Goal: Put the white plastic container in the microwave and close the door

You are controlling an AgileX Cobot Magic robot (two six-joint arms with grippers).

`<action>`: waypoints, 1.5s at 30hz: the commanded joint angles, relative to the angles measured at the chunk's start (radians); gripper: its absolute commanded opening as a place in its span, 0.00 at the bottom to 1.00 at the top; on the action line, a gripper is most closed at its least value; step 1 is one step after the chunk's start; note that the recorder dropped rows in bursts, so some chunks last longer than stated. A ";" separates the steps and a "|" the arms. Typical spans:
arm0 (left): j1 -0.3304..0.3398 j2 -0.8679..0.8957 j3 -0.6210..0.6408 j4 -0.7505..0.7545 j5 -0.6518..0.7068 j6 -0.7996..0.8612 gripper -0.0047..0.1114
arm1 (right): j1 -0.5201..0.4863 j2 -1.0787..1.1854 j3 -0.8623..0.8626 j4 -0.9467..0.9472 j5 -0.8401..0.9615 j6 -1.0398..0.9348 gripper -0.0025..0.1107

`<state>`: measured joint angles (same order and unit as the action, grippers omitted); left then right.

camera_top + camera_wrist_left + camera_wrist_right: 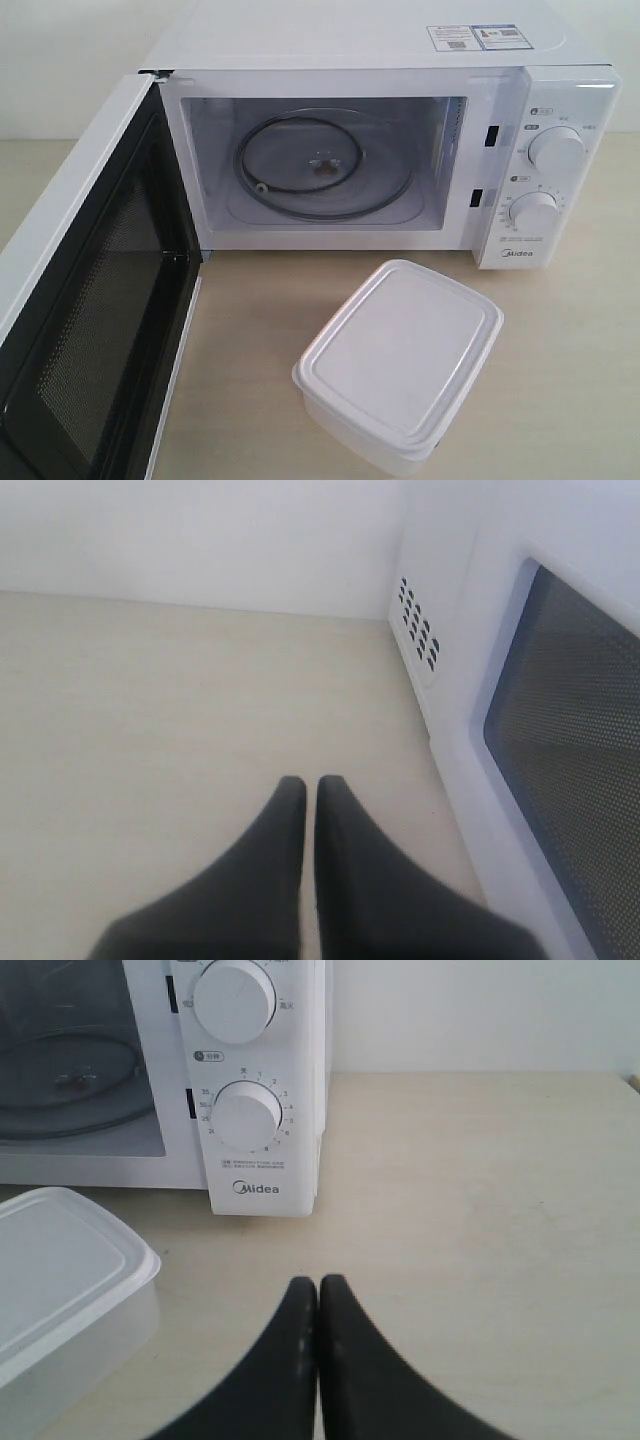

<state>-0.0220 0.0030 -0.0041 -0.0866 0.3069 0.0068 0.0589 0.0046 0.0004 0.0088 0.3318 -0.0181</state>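
The white plastic container (400, 362) lies nearer the right pincer (318, 1290)
Its long axis angles toward the microwave (350, 40); that pincer and the left pincer (311, 785) are pressed together.

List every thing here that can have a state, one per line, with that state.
door: wide open.
microwave: cavity empty, turntable in place.
white plastic container: lid on, outside on the table.
left gripper: shut, holding nothing.
right gripper: shut, holding nothing.
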 commanded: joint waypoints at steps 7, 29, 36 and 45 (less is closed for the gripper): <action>0.001 -0.003 0.004 0.000 0.000 0.001 0.08 | -0.008 -0.005 0.000 0.004 -0.013 -0.002 0.02; 0.001 -0.003 0.004 0.000 0.000 0.001 0.08 | -0.008 -0.005 0.000 0.004 -0.246 -0.002 0.02; 0.001 -0.003 0.004 0.000 0.000 0.001 0.08 | -0.008 -0.005 0.000 0.004 -0.283 -0.013 0.02; 0.001 -0.003 0.004 0.000 0.000 0.001 0.08 | -0.008 0.100 0.000 0.004 -0.534 -0.011 0.02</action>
<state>-0.0220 0.0030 -0.0041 -0.0866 0.3069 0.0068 0.0589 0.0492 0.0004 0.0088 -0.1393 -0.0238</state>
